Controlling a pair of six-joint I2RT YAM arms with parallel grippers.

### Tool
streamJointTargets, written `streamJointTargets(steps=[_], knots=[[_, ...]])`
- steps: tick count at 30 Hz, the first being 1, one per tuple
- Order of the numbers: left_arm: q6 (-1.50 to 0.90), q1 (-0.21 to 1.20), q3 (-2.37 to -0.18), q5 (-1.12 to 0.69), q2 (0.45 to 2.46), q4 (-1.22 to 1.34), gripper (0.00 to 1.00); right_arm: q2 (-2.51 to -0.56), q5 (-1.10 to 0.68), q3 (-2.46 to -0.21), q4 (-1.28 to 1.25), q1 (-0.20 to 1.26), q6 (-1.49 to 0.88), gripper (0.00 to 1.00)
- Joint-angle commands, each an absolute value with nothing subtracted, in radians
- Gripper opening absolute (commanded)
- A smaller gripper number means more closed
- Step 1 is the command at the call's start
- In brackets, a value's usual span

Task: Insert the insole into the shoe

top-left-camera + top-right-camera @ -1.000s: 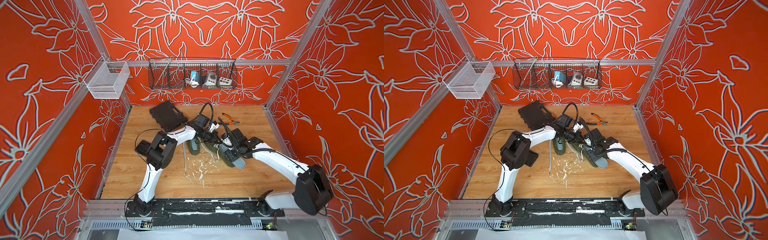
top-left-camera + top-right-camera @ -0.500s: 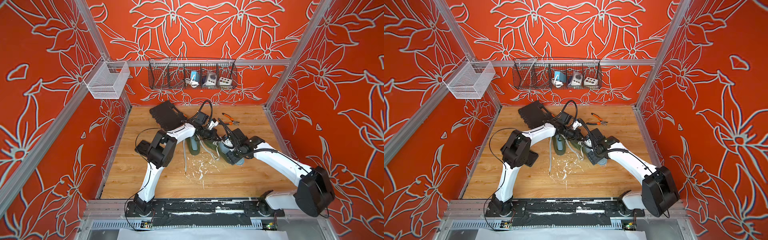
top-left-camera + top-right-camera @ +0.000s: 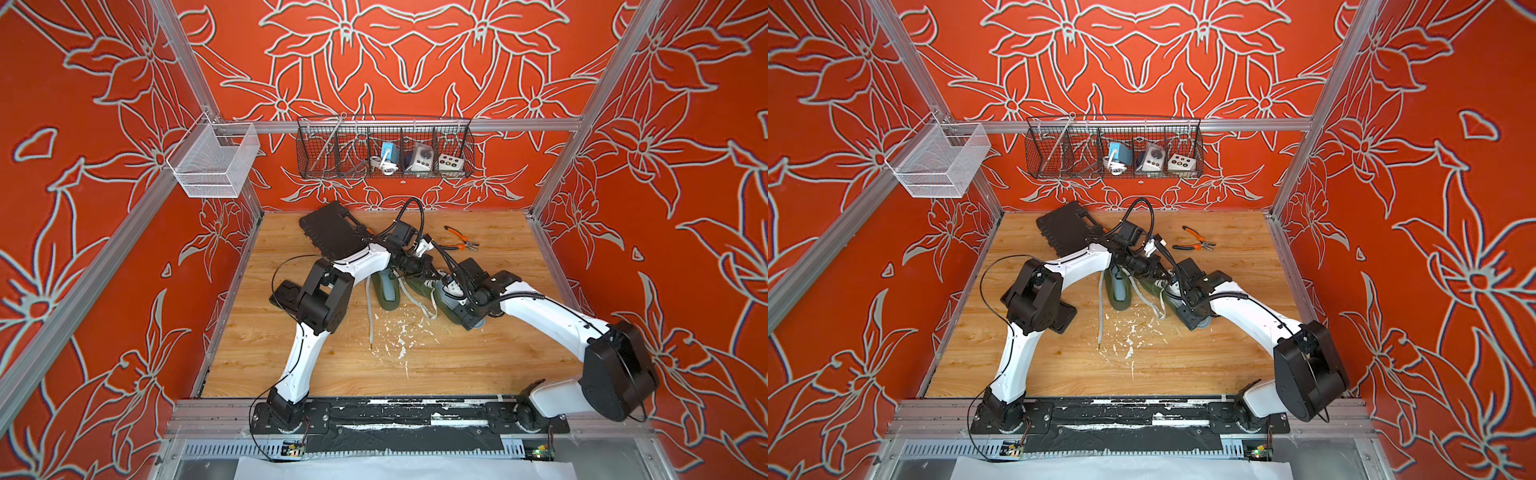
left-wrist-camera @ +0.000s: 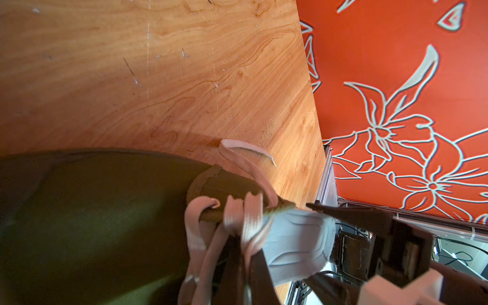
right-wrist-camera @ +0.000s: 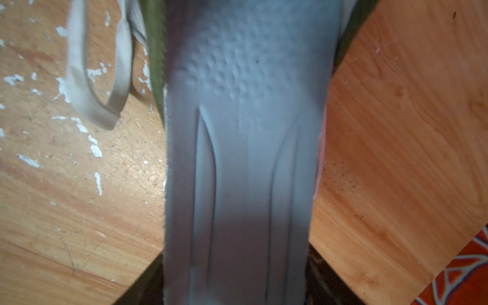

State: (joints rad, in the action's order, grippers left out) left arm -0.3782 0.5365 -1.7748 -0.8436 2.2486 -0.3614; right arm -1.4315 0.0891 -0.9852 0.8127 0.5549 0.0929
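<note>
**K:** Grey-blue foam insole (image 5: pixel 243 158): the forepart appears to run in under the collar of the olive shoe (image 4: pixel 92 224). The heel end is out in the open past the loose laces (image 4: pixel 237 224). My judgement is partly in, not seated.

**M:** Jaws?

**K:** The left gripper (image 3: pixel 432 272) is clenched at the shoe's throat among the laces; what it pinches I cannot make out. The right gripper (image 3: pixel 464 318) sits over the protruding heel end. Whether it grips the insole or only brackets it, I cannot tell.

**M:** What's left?

**K:** Slide the rest forward and press the heel flat. The other olive shoe (image 3: pixel 385 293), just beside on the surface (image 3: pixel 415 365), shows a like insole inside.

**M:** Containers?

**K:** Black wire basket (image 3: pixel 316 160) on the back wall: blue unit (image 3: pixel 387 149) with white cable (image 3: pixel 384 166), white unit (image 3: pixel 422 157) and button box (image 3: pixel 451 161), in separate compartments. Rods (image 3: pixel 330 145) are at the end nearest the white mesh basket (image 3: pixel 216 183). I see nothing in that one.
</note>
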Motion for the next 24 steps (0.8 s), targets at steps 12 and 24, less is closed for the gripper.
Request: streamJointTargets(steps=[12, 24], knots=[[-0.399, 0.537, -1.723, -0.902, 2.214, -0.293, 0.0, -1.45, 0.089, -1.045, 0.823, 0.554, 0.108, 0.28], [-0.427, 0.544, -1.683, -0.922, 2.195, -0.252, 0.0, -1.503, 0.073, -1.07, 0.75, 0.553, 0.113, 0.15]])
